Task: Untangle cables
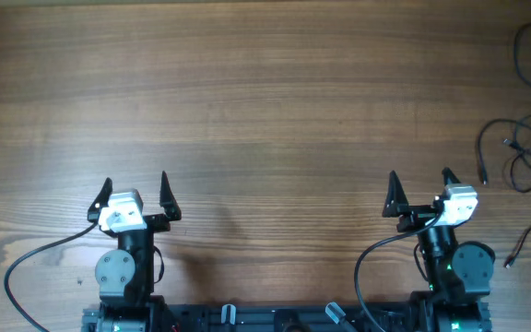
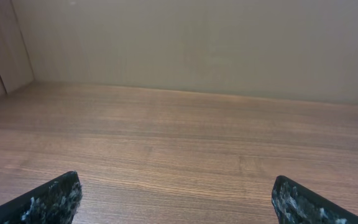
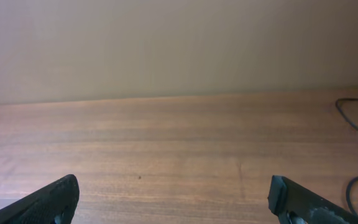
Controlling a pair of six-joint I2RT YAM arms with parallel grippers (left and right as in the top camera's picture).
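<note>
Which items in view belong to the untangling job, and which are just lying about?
Belongs to the job:
- thin black flexible cables, loose strands at the table's right edge
- left gripper, open, empty
- right gripper, open, empty

Just there:
- brown wooden table
- plain beige wall
- nothing else loose in view
</note>
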